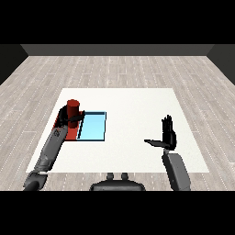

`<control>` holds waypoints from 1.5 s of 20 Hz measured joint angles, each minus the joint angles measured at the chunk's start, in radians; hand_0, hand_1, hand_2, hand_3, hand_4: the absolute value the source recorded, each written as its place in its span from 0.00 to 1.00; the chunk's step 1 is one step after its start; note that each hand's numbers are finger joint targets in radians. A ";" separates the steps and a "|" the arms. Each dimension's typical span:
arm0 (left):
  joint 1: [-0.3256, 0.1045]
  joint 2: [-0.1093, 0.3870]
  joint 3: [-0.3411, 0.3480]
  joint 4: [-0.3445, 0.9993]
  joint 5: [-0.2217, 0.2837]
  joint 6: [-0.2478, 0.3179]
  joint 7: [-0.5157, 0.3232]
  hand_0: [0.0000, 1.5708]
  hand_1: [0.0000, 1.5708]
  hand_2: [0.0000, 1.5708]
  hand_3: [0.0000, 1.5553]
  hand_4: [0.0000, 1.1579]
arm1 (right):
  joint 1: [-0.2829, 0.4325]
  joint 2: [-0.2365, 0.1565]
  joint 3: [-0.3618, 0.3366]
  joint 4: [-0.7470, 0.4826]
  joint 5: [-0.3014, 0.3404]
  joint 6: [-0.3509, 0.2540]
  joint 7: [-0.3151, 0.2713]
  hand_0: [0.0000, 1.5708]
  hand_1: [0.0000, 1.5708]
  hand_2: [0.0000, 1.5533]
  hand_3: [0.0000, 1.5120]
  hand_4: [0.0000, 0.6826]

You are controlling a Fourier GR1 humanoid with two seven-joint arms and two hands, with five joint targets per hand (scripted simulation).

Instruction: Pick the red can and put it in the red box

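Note:
The red can stands upright over the red tray, at the table's left side. My left hand is curled round the can, its thumb reaching across toward the blue tray. Most of the red tray is hidden under my left forearm and hand. My right hand is raised over the right part of the table, far from the can, with fingers straight up and thumb pointing left; it holds nothing.
A light blue tray lies right beside the red tray, touching it on the right. The white table spreads out between the trays and my right hand, with a wooden floor beyond its edges.

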 measured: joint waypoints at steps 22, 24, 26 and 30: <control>-0.216 0.022 0.154 0.913 -0.080 0.014 -0.092 0.15 0.15 0.29 0.00 0.59 | 0.001 0.006 -0.015 0.019 0.050 0.035 -0.133 0.00 0.00 0.00 0.00 0.00; -0.220 0.035 0.133 0.941 -0.105 -0.028 -0.093 0.00 0.00 0.00 0.00 0.56 | -0.007 0.009 -0.015 0.021 0.046 0.043 -0.137 0.00 0.00 0.00 0.00 0.00; -0.222 0.039 0.104 0.970 -0.139 -0.043 -0.079 0.00 0.00 0.00 0.00 0.00 | -0.006 0.009 -0.016 0.018 0.042 0.051 -0.142 0.00 0.00 0.00 0.00 0.00; -0.259 0.044 0.063 1.013 -0.186 -0.077 -0.011 0.00 0.00 0.00 0.00 0.00 | -0.004 0.015 -0.010 0.005 0.043 0.060 -0.148 0.00 0.00 0.00 0.00 0.00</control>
